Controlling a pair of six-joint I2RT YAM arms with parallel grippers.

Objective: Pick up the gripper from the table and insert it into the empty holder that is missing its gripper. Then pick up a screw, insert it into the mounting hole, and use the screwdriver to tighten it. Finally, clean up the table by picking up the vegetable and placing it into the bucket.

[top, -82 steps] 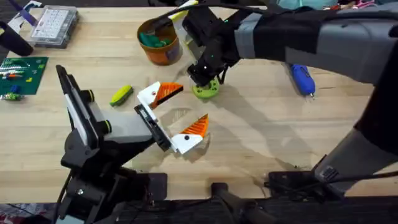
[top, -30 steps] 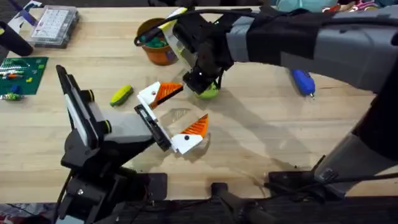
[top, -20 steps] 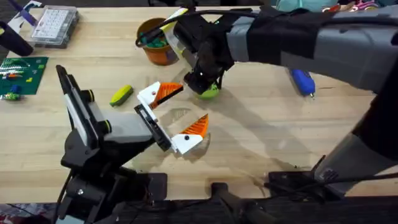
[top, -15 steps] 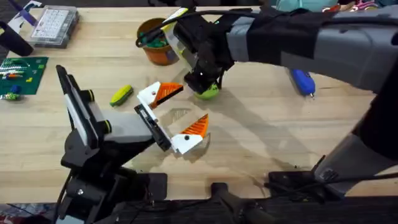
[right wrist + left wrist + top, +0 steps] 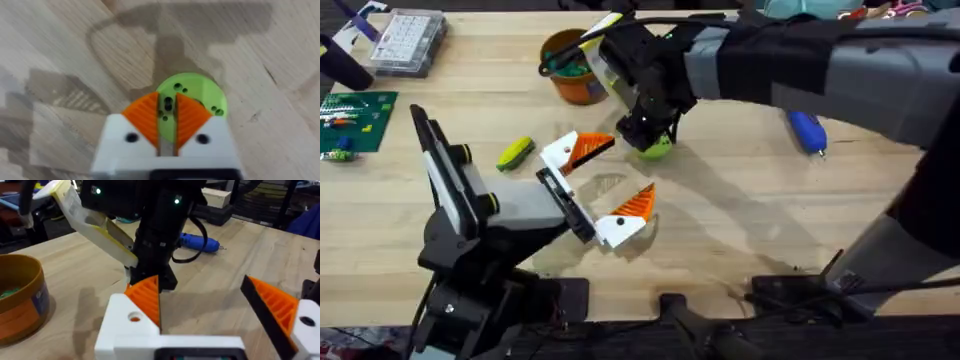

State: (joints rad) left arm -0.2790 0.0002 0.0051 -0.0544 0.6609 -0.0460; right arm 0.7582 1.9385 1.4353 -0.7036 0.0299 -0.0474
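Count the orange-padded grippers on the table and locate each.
2. The left gripper hangs open near the table's middle, beside the vegetable. The right gripper is closed on a green disc nearer the bucket.

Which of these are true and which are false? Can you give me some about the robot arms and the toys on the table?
1. The right gripper is nearly closed over a round lime-green disc with small holes. True.
2. The left gripper is squeezing the yellow toy vegetable with a green end. False: its fingers are spread open and hold nothing; the vegetable lies apart on the table.
3. The blue pen-shaped screwdriver lies on the wooden table. True.
4. The small round orange bucket is tipped over. False: it stands upright, with something green inside.
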